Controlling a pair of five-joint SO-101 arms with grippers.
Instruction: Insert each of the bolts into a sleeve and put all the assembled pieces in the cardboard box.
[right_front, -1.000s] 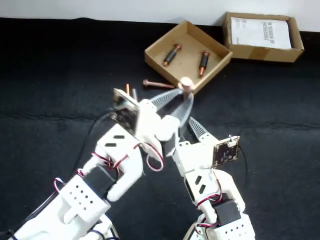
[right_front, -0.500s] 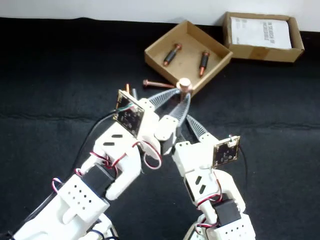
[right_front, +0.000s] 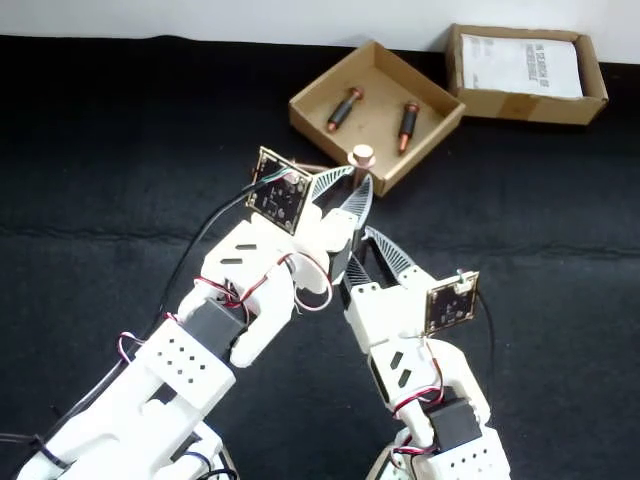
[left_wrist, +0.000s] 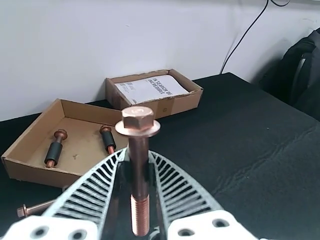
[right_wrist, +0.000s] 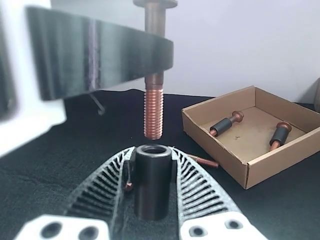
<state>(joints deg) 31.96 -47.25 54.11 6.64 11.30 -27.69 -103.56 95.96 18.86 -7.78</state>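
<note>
The cardboard box (right_front: 378, 92) sits open at the far middle of the counter (right_front: 120, 150). Two assembled pieces lie on its floor, one to the left (right_front: 342, 109) and one to the right (right_front: 408, 124), apart from each other. Each is a copper bolt pushed through a dark sleeve. A second box (right_front: 530, 108) stands just right of it at the far edge and holds a printed sheet of paper (right_front: 520, 65).

The left end effector (left_wrist: 137, 157) is pressed in on a bolt (left_wrist: 138, 175), pinching its shank. The bolt stands upright, with the hex head above the fingers and the threaded end pointing down. It is held up off the counter, just near the box's near corner.

The right end effector (right_wrist: 152, 152) pinches a black sleeve (right_wrist: 152, 182) and holds it upright with its open end up. The bolt's threaded tip hangs directly above that opening, with a thin gap between them.

A loose bolt (right_wrist: 200, 160) lies flat on the counter just beside the cardboard box's near-left wall.
</note>
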